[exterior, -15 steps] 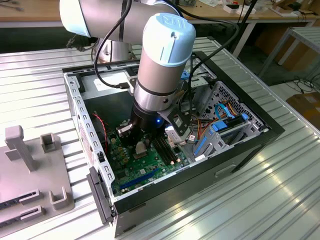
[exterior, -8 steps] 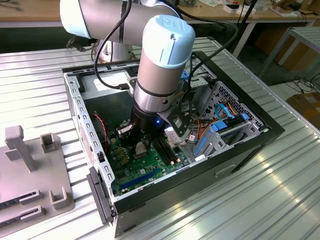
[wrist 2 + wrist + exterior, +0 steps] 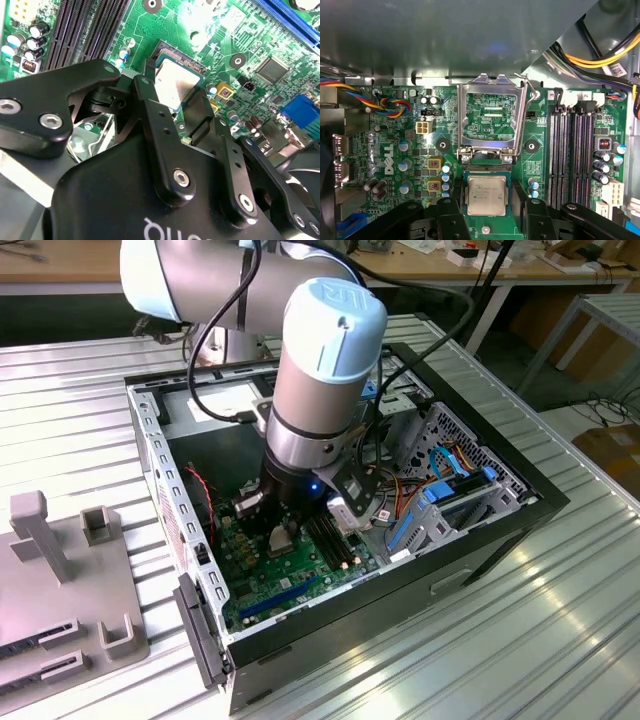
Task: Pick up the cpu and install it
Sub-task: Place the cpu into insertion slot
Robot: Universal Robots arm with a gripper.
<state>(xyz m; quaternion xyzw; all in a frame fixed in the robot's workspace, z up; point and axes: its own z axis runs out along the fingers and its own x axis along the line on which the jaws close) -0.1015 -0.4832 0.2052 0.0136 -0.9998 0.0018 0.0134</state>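
The cpu [image 3: 486, 194] [image 3: 175, 82], a small square chip with a pale silver-tan face, is held in my gripper just over the socket on the green motherboard [image 3: 395, 125]. In both wrist views my gripper [image 3: 487, 212] [image 3: 175, 97] straddles it. One black finger [image 3: 451, 216] stands on each side, and both touch the chip's edges, so the gripper is closed on it. The socket's metal load frame [image 3: 492, 115] is flipped up behind the chip. In the exterior view the gripper [image 3: 281, 530] reaches down into the open computer case [image 3: 150, 460].
Black memory slots [image 3: 570, 150] run beside the socket, and capacitors [image 3: 607, 162] stand past them. Bundled cables [image 3: 600, 60] hang by the case wall. The drive cage [image 3: 450, 490] is on the exterior view's right. A grey fixture [image 3: 60, 580] sits on the table at the left.
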